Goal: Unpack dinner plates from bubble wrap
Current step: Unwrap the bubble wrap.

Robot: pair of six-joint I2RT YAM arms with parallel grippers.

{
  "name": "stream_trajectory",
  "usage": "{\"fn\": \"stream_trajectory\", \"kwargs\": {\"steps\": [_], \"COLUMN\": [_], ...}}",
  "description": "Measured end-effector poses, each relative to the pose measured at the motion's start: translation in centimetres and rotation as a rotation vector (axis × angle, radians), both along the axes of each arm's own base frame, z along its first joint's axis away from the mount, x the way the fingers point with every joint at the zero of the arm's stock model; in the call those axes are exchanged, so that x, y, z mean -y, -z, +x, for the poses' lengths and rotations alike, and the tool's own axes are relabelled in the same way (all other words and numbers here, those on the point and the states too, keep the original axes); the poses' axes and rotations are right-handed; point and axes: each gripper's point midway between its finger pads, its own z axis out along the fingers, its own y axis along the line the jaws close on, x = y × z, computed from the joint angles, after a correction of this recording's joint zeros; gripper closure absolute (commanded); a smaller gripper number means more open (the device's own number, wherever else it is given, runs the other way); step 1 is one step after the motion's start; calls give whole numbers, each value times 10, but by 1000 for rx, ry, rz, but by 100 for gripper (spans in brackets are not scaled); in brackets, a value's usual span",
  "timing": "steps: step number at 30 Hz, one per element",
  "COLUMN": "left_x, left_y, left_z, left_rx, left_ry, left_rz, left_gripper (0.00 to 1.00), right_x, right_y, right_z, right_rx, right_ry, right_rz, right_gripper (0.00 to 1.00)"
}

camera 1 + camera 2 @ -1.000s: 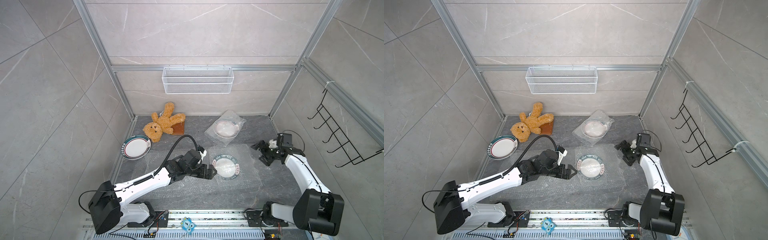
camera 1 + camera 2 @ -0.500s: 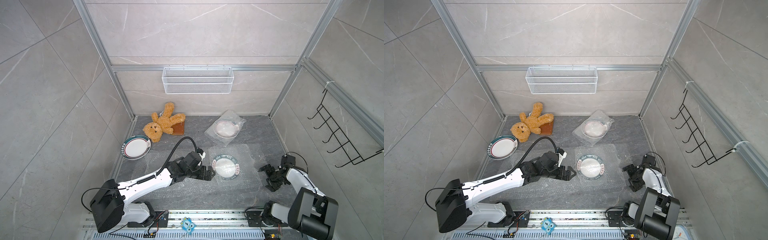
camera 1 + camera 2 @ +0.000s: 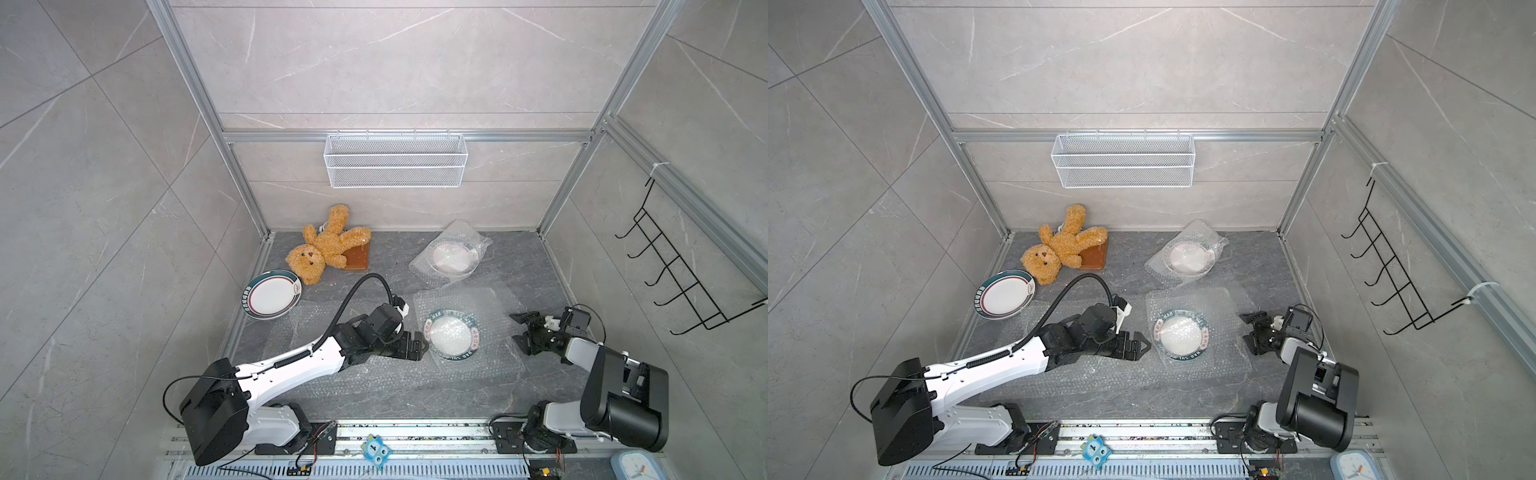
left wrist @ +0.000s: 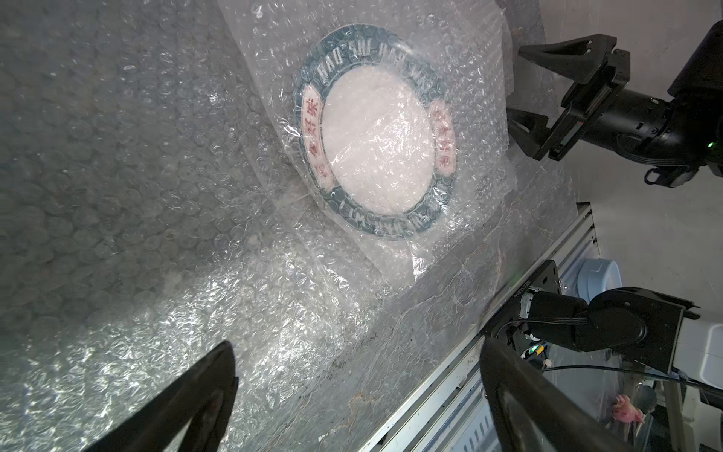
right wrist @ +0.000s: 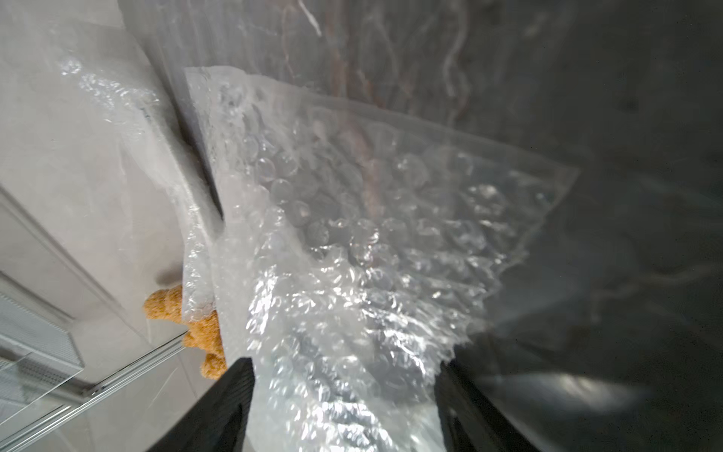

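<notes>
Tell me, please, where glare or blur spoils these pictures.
Left wrist view: the wrapped plate is sharp, but strong glare whitens the loose bubble wrap nearby. Right wrist view: a bubble wrap sheet glints and the dark tabletop behind is smeared. Both top views: evenly lit, sharp.

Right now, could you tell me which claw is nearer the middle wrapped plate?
Left. The left claw sits right beside the plate; the right claw is farther off, at the edge of the wrap.
</notes>
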Motion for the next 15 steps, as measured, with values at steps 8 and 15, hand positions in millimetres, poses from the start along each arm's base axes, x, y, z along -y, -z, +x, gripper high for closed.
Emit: {"fn": "stream_trajectory", "kwargs": {"steps": [8,15], "left_x": [-4,-6], "left_y": [-4,-4], "left_z": [5,8], "left_rx": [11,13], "left_ry": [-20,-35], "left_rz": [-6,-2], "left_gripper": [1,1], "right_x": [-1,-2], "right_y": [-5,-35], "right_z": [21,42], "right_rx": [105,235], "right_ry": [-20,-38], "right_rz": [47,62], "right_gripper": [27,17]}}
